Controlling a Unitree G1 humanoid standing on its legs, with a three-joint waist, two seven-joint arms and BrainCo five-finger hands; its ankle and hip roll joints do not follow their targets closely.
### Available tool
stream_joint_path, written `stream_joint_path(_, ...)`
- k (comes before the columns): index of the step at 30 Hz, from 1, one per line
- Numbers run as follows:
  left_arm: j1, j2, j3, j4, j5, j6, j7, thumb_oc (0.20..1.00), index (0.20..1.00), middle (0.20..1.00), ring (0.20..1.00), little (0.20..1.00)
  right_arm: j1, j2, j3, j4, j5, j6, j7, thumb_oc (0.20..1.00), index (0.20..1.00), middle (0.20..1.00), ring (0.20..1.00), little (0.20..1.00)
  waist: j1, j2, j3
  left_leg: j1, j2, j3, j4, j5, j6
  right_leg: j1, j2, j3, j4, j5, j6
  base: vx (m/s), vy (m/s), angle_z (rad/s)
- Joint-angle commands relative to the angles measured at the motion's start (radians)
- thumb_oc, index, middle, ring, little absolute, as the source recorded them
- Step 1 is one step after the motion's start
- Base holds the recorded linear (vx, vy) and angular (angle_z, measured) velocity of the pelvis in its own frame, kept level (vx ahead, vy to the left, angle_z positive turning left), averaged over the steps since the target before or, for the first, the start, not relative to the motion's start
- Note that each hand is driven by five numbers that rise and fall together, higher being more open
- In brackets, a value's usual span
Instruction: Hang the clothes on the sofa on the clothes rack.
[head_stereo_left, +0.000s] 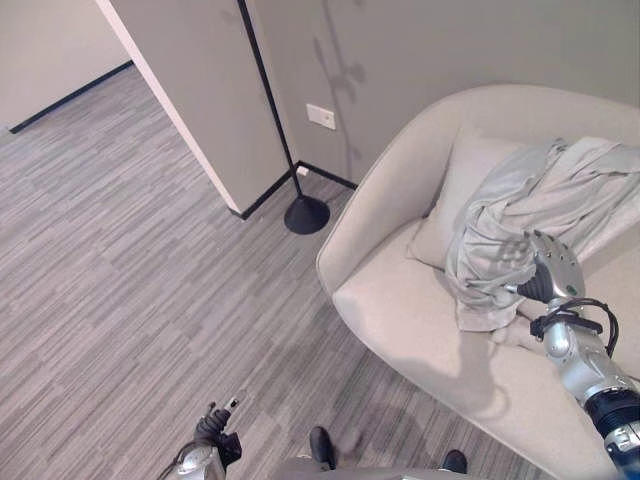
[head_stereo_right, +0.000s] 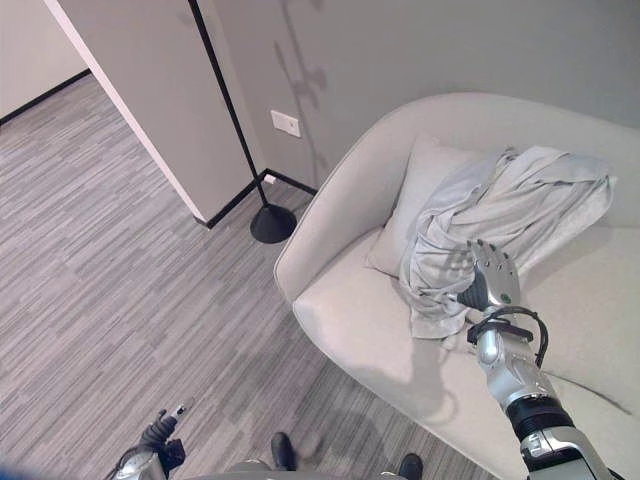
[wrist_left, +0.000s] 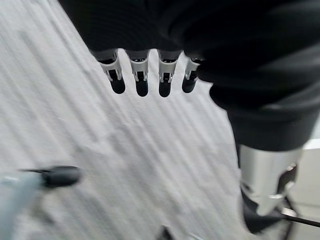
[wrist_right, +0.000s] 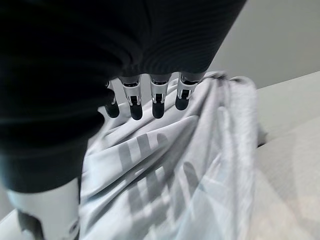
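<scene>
A light grey garment (head_stereo_left: 545, 205) lies crumpled over the cushion and backrest of the beige sofa (head_stereo_left: 410, 310). My right hand (head_stereo_left: 549, 266) is held up close to the garment's lower folds, its fingers (wrist_right: 158, 100) straight and open just short of the cloth (wrist_right: 190, 165), casting shadows on it. The clothes rack shows as a thin black pole (head_stereo_left: 264, 90) on a round black base (head_stereo_left: 306, 215), standing by the wall to the left of the sofa. My left hand (head_stereo_left: 216, 432) hangs low over the floor, its fingers (wrist_left: 141, 80) relaxed and holding nothing.
A pale cushion (head_stereo_left: 462, 185) leans in the sofa's corner under the garment. A partition wall (head_stereo_left: 200, 90) juts out behind the rack, with a white socket plate (head_stereo_left: 321, 116) on the wall beside it. Grey striped carpet (head_stereo_left: 120, 260) spreads out to the left.
</scene>
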Motion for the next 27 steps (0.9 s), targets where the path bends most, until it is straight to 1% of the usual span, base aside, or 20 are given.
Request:
stream_joint_path(1, -0.038, 0.025, -0.02, 0.001, 0.0, -0.015, -0.008, 1.0, 1.0, 1.0, 1.0, 1.0, -0.166, -0.057, 0.007, 0.039, 0.003, 0.028, -0.107, 1.0, 1.0, 1.0, 1.0, 1.0, 0.023, -0.036, 0.047, -0.039, 0.123, -0.01, 0.097, -0.019, -0.111, -0.016, -0.064, 0.0, 0.047, 0.02, 0.002, -0.03, -0.033, -0.04)
stream_joint_path(6, -0.036, 0.043, -0.027, -0.014, -0.004, -0.021, -0.007, 1.0, 1.0, 1.0, 1.0, 1.0, -0.254, -0.094, 0.045, 0.13, 0.011, 0.033, -0.13, 1.0, 1.0, 1.0, 1.0, 1.0, 0.05, -0.022, 0.073, -0.096, 0.127, -0.032, 0.145, -0.03, -0.112, -0.042, -0.066, -0.001, 0.055, 0.02, -0.001, -0.01, -0.023, 0.03)
stream_joint_path(7, -0.039, 0.054, -0.038, -0.031, -0.007, -0.025, -0.009, 1.0, 1.0, 1.0, 1.0, 1.0, -0.305, -0.116, 0.075, 0.163, 0.023, 0.024, -0.132, 1.0, 1.0, 1.0, 1.0, 1.0, 0.06, -0.01, 0.088, -0.128, 0.125, -0.041, 0.171, -0.036, -0.112, -0.06, -0.067, 0.004, 0.062, 0.02, -0.002, 0.01, -0.03, 0.14)
stream_joint_path(8, -0.046, 0.066, -0.057, -0.049, -0.019, -0.033, -0.005, 1.0, 1.0, 1.0, 1.0, 1.0, -0.386, -0.121, 0.12, 0.226, 0.068, 0.003, -0.129, 1.0, 1.0, 1.0, 1.0, 1.0, 0.073, 0.006, 0.105, -0.17, 0.124, -0.051, 0.201, -0.047, -0.11, -0.085, -0.075, 0.01, 0.075, 0.021, -0.002, 0.01, -0.014, 0.05)
stream_joint_path(9, -0.046, 0.066, -0.057, -0.049, -0.019, -0.033, -0.005, 1.0, 1.0, 1.0, 1.0, 1.0, -0.387, -0.121, 0.122, 0.227, 0.068, 0.003, -0.129, 1.0, 1.0, 1.0, 1.0, 1.0, 0.072, 0.007, 0.105, -0.171, 0.124, -0.051, 0.201, -0.047, -0.11, -0.086, -0.075, 0.01, 0.075, 0.021, -0.002, 0.05, 0.013, 0.06)
stream_joint_path(11, -0.051, 0.077, -0.074, -0.07, -0.042, -0.041, -0.003, 1.0, 1.0, 1.0, 1.0, 1.0, -0.436, -0.11, 0.179, 0.268, 0.115, -0.028, -0.092, 1.0, 1.0, 1.0, 1.0, 1.0, 0.084, 0.018, 0.115, -0.2, 0.118, -0.053, 0.218, -0.051, -0.108, -0.109, -0.087, 0.013, 0.084, 0.027, 0.002, 0.05, 0.029, 0.09)
stream_joint_path(13, -0.05, 0.079, -0.076, -0.079, -0.051, -0.045, -0.002, 1.0, 1.0, 1.0, 1.0, 1.0, -0.459, -0.102, 0.207, 0.286, 0.124, -0.035, -0.081, 1.0, 1.0, 1.0, 1.0, 1.0, 0.086, 0.019, 0.117, -0.209, 0.115, -0.053, 0.221, -0.052, -0.106, -0.122, -0.091, 0.016, 0.09, 0.03, 0.004, 0.03, 0.028, 0.04)
stream_joint_path(15, -0.062, 0.087, -0.09, -0.098, -0.076, -0.051, -0.004, 1.0, 1.0, 1.0, 1.0, 1.0, -0.52, -0.069, 0.294, 0.334, 0.139, -0.047, -0.013, 1.0, 1.0, 1.0, 1.0, 1.0, 0.095, 0.022, 0.128, -0.231, 0.109, -0.049, 0.226, -0.05, -0.104, -0.143, -0.099, 0.026, 0.094, 0.038, 0.005, 0.0, 0.0, 0.0)
stream_joint_path(16, -0.062, 0.086, -0.089, -0.099, -0.077, -0.051, -0.004, 1.0, 1.0, 1.0, 1.0, 1.0, -0.525, -0.068, 0.297, 0.337, 0.14, -0.048, -0.013, 1.0, 1.0, 1.0, 1.0, 1.0, 0.094, 0.023, 0.128, -0.232, 0.109, -0.049, 0.226, -0.05, -0.104, -0.144, -0.099, 0.027, 0.094, 0.038, 0.005, 0.02, 0.015, -0.11)
stream_joint_path(17, -0.067, 0.09, -0.093, -0.106, -0.094, -0.054, -0.006, 1.0, 1.0, 1.0, 1.0, 1.0, -0.547, -0.059, 0.335, 0.367, 0.139, -0.045, 0.022, 1.0, 1.0, 1.0, 1.0, 1.0, 0.098, 0.022, 0.131, -0.24, 0.108, -0.047, 0.228, -0.049, -0.104, -0.149, -0.102, 0.027, 0.094, 0.04, 0.006, 0.04, 0.026, -0.1)
stream_joint_path(18, -0.073, 0.097, -0.096, -0.114, -0.115, -0.053, -0.007, 1.0, 1.0, 1.0, 1.0, 1.0, -0.595, -0.03, 0.376, 0.459, 0.169, -0.045, 0.073, 0.595, 0.595, 0.595, 0.595, 0.595, 0.101, 0.022, 0.133, -0.251, 0.101, -0.049, 0.228, -0.048, -0.103, -0.158, -0.106, 0.027, 0.096, 0.045, 0.007, 0.04, 0.035, -0.09)
stream_joint_path(19, -0.077, 0.1, -0.1, -0.115, -0.127, -0.052, -0.008, 1.0, 1.0, 1.0, 1.0, 1.0, -0.624, -0.014, 0.394, 0.52, 0.191, -0.038, 0.102, 0.288, 0.288, 0.288, 0.288, 0.288, 0.103, 0.02, 0.135, -0.257, 0.1, -0.049, 0.228, -0.047, -0.103, -0.159, -0.11, 0.027, 0.095, 0.048, 0.008, 0.07, 0.042, 0.0)
stream_joint_path(20, -0.076, 0.104, -0.11, -0.117, -0.125, -0.047, -0.013, 1.0, 1.0, 1.0, 1.0, 1.0, -0.654, 0.004, 0.419, 0.609, 0.206, -0.028, 0.144, 0.2, 0.2, 0.2, 0.2, 0.2, 0.11, 0.021, 0.133, -0.263, 0.094, -0.05, 0.227, -0.044, -0.102, -0.159, -0.115, 0.021, 0.095, 0.052, 0.011, 0.06, 0.034, 0.0)
stream_joint_path(23, -0.073, 0.105, -0.12, -0.107, -0.104, -0.037, -0.011, 1.0, 1.0, 1.0, 1.0, 1.0, -0.665, 0.025, 0.409, 0.674, 0.227, -0.019, 0.151, 0.2, 0.2, 0.2, 0.2, 0.2, 0.109, 0.023, 0.131, -0.266, 0.082, -0.052, 0.22, -0.038, -0.101, -0.155, -0.123, 0.01, 0.095, 0.062, 0.016, 0.04, 0.029, 0.04)
stream_joint_path(25, -0.073, 0.105, -0.121, -0.1, -0.097, -0.035, -0.009, 1.0, 1.0, 1.0, 1.0, 1.0, -0.657, 0.033, 0.405, 0.673, 0.229, -0.017, 0.144, 0.2, 0.2, 0.2, 0.2, 0.2, 0.108, 0.021, 0.13, -0.263, 0.078, -0.052, 0.216, -0.037, -0.1, -0.153, -0.125, 0.008, 0.095, 0.066, 0.018, 0.02, 0.011, 0.07)
stream_joint_path(27, -0.086, 0.103, -0.113, -0.063, -0.061, -0.026, 0.004, 1.0, 1.0, 1.0, 1.0, 1.0, -0.61, 0.067, 0.389, 0.637, 0.224, -0.012, 0.126, 0.2, 0.2, 0.2, 0.2, 0.2, 0.095, 0.013, 0.123, -0.247, 0.071, -0.054, 0.199, -0.041, -0.097, -0.151, -0.13, 0.012, 0.099, 0.07, 0.02, 0.03, 0.01, 0.03)
